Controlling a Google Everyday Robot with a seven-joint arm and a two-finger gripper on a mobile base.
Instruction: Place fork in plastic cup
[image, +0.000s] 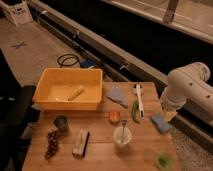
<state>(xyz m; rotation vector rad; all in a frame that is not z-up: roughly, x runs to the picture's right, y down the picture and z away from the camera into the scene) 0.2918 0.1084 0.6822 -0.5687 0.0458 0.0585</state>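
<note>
By the way things lay, none of the task had been done. The fork (123, 128) stood upright in the white cup (122, 138) near the front middle of the table (100, 156), its thin silver top poking above the rim. The plastic cup (164, 160), low and light green, sat by the table's front right corner, apart from the white cup, and nothing long stuck out of it.

The gripper (169, 115) hung at the table's right edge under the bulky white arm (192, 85). It was just beside a blue sponge (160, 123) and well apart from the fork (whether it was released or clenched could not be told). It plainly had no fork.

The whole job was therefore left. The gripper had to reach the white cup, take the fork by its exposed top and lift it clear of the rim. Then it had to carry the fork to the green cup and lower it in. That cup looked low and light, so a long fork might tip it.
</note>
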